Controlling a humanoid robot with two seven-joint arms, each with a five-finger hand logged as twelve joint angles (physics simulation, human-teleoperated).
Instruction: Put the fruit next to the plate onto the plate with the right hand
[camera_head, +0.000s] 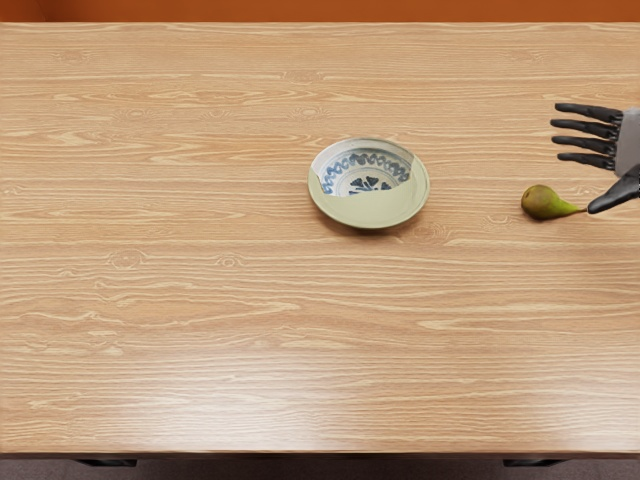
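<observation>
My right hand (622, 150), fingers spread and empty, beside the green-brown pear (543, 202)
Probably light, smooth, prone to roll; I'd grip its fat belly, not the stem

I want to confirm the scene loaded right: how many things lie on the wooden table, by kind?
Fruit: 1, the green-brown pear
Dishes: 1, the round pale green ceramic plate with a blue pattern
Total: 2
</observation>
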